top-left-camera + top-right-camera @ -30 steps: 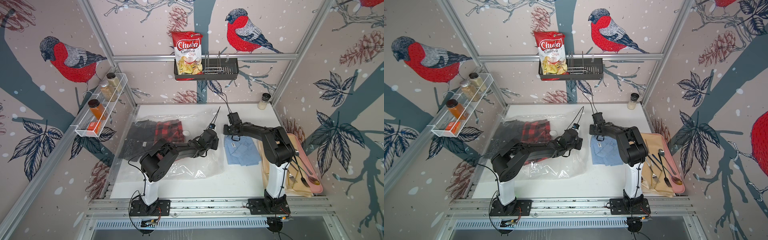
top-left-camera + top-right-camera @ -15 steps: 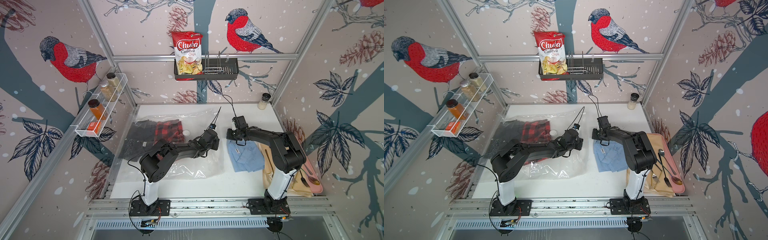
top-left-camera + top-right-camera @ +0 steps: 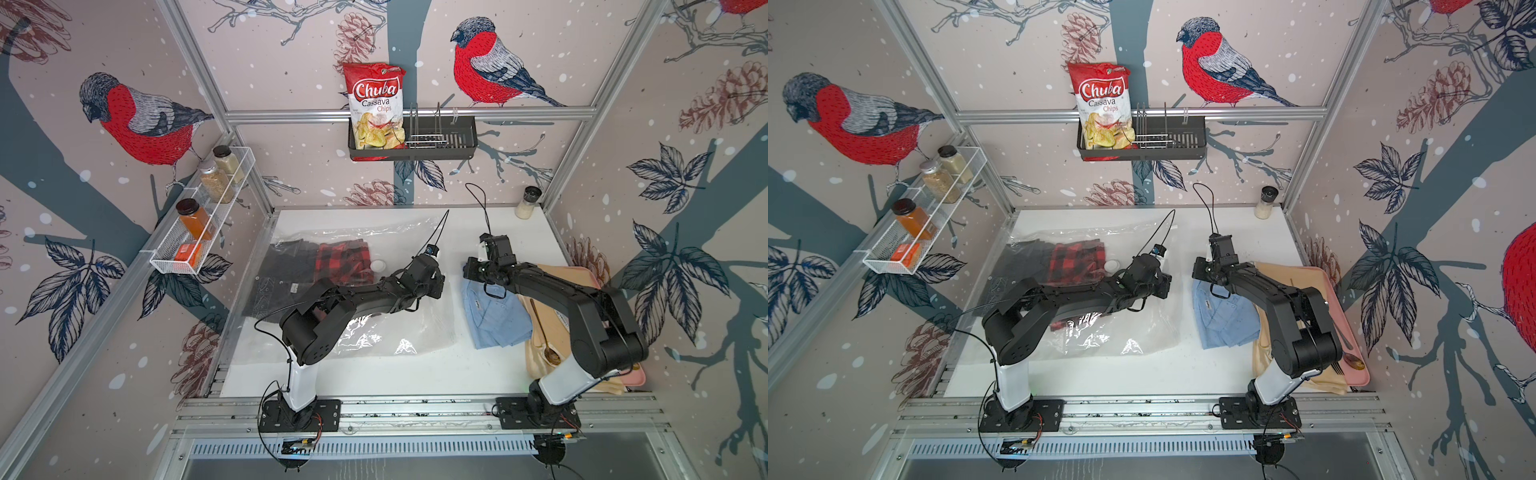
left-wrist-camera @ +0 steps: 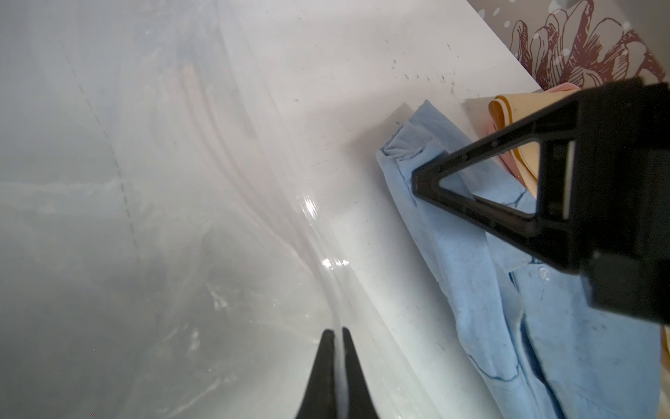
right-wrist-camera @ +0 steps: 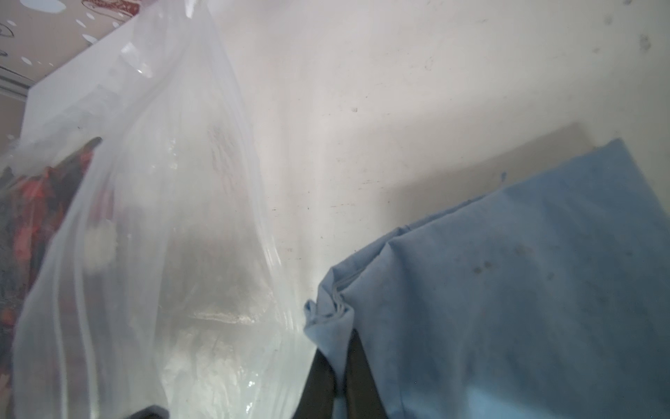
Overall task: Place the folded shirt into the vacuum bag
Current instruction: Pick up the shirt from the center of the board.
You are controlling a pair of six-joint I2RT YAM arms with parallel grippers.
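The vacuum bag [image 3: 395,332] [image 3: 1142,332] lies clear and crinkly on the white table, with its white valve [image 3: 378,265] near the middle. My left gripper [image 3: 436,286] [image 4: 335,332] is shut on the bag's [image 4: 145,217] right edge and holds that layer up. The folded shirt [image 3: 494,320] [image 3: 1225,320] is light blue and lies just right of the bag. My right gripper [image 3: 469,272] [image 5: 337,348] is shut on the far left corner of the shirt [image 5: 507,290], close beside the bag's [image 5: 163,254] mouth. In the left wrist view its black fingers [image 4: 453,203] press on the shirt [image 4: 489,290].
Inside the bag lie a dark shirt [image 3: 286,274] and a red plaid shirt [image 3: 343,262]. A pink tray [image 3: 636,374] with a beige cloth [image 3: 540,361] and cutlery sits at the right edge, touching the blue shirt. A spice jar [image 3: 527,203] stands at the back right corner.
My right arm has swung to the right, dragging the blue shirt a little right and turning it. The left gripper has drawn the bag's edge a little right and up.
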